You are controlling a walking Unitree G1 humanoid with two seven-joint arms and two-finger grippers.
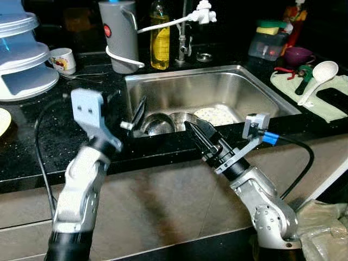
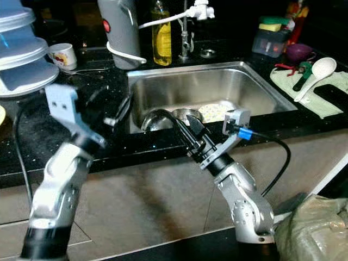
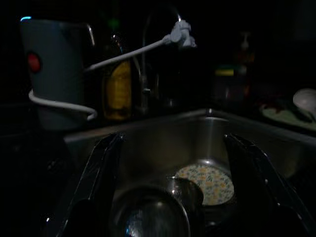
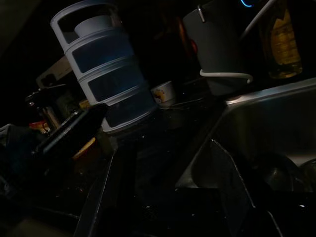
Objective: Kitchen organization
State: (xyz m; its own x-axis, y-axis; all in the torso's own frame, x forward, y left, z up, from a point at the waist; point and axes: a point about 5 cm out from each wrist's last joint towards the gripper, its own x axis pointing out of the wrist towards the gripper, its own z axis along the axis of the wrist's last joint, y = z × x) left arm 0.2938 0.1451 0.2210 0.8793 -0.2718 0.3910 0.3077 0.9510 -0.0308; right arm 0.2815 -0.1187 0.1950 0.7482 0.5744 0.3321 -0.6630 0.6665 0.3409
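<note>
The left gripper [image 3: 168,187], fingers spread, is hovering at the sink's [image 1: 163,81] near-left rim, steel bowl [image 3: 150,217] lying just ahead below.

1. We see a black speckled countertop [image 1: 32,147] with a steel sink [image 1: 255,87] set into it.
2. At its left stand a white stacked container [image 1: 19,60] and a small cup [image 1: 63,60].
3. Behind the sink stand a grey kettle [image 1: 120,38] and a yellow bottle [image 1: 159,41].
4. At the right lies a green cloth [image 1: 326,103] bearing a white spoon [image 1: 321,76].
</note>
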